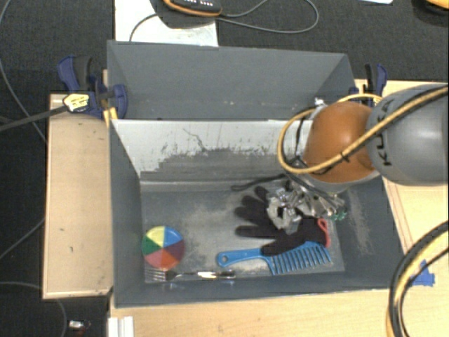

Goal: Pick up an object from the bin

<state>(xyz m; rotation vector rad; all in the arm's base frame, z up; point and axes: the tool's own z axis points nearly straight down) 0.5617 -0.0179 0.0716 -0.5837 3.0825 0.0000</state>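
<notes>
Black glove (254, 210), centre-right, lies under your tool (289, 213) — spread or pinching, can't tell. Likely approach step; next lower it, avoiding the blue comb (295, 260).

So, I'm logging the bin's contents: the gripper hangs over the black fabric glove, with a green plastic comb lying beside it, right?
The colour is wrong: the camera view shows a blue plastic comb, not green. The gripper does hang over the black fabric glove, with that comb lying beside it.

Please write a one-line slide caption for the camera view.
Gripper over a black glove, which lies beside a blue comb in the grey bin.
</notes>
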